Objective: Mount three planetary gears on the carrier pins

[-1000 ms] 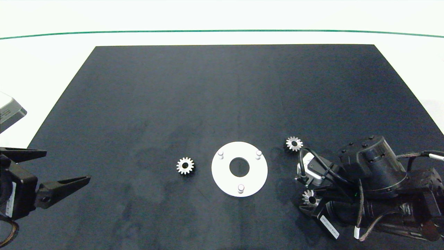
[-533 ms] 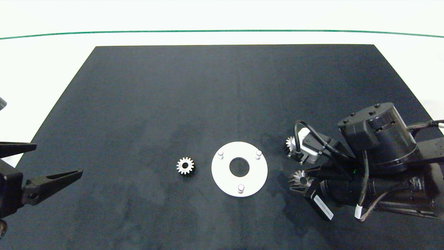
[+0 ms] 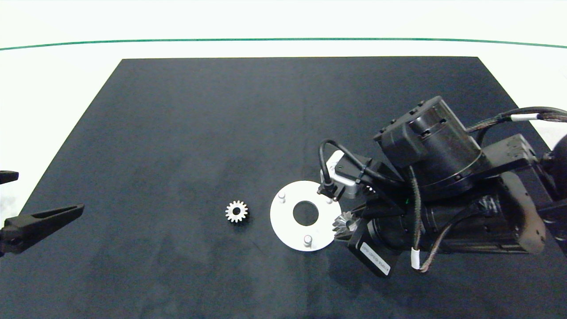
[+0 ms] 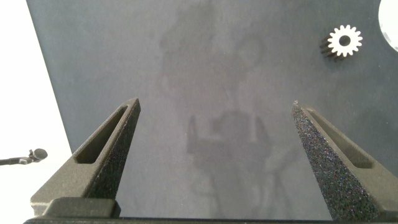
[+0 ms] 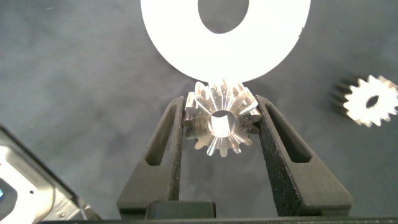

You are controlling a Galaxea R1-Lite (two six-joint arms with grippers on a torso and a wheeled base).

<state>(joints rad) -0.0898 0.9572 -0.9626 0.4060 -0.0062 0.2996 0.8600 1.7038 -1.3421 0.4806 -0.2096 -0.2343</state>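
Right gripper clamps a planetary gear above the white disc's edge.

Black mat, white disc, loose gear, perhaps another hidden

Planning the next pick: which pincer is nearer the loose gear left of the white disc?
Right. The right pincer holds a gear at the disc's far edge; the left pincer, open, sits farther from the loose gear.

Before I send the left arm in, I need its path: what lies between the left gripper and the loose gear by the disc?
Only bare dark mat, per head view, between left gripper and loose gear.
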